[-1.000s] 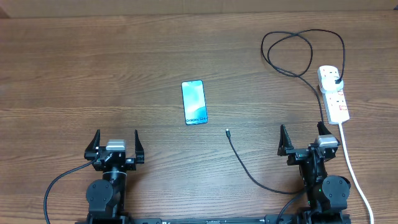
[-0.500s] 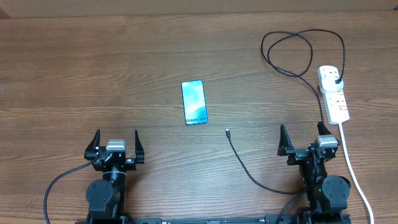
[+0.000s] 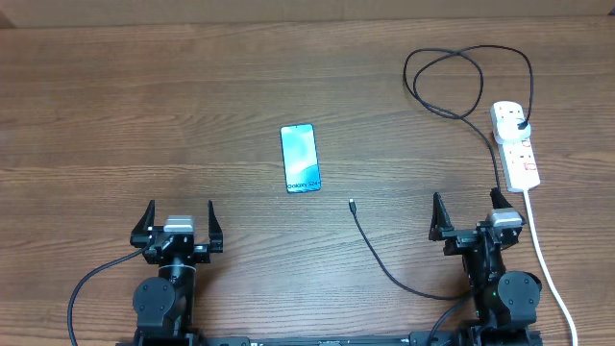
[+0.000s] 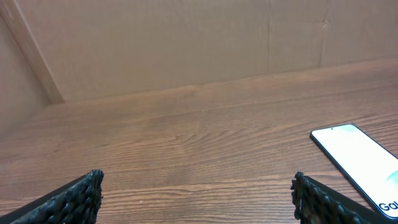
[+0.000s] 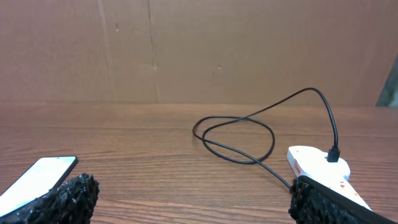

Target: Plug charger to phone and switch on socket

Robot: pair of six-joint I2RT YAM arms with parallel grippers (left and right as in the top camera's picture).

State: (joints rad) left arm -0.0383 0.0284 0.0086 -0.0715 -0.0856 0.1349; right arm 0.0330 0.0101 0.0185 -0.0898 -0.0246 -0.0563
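On table (image 3: 144, 115): 1 phone (image 3: 300, 159), 1 charger (image 3: 377, 256) plugged into 1 socket (image 3: 516, 144); 2 arms, left gripper (image 3: 181, 206) and right gripper (image 3: 465, 202) both spread wide, holding nothing.

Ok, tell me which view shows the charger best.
Overhead: the charger shows both ends, loose tip near the phone, plug in the socket. Right wrist shows only its loop and plug; left wrist shows none of it.

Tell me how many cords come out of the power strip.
2. The black charger is plugged into the far end of the power strip; the thick white cord leaves its near end. None looks hidden.
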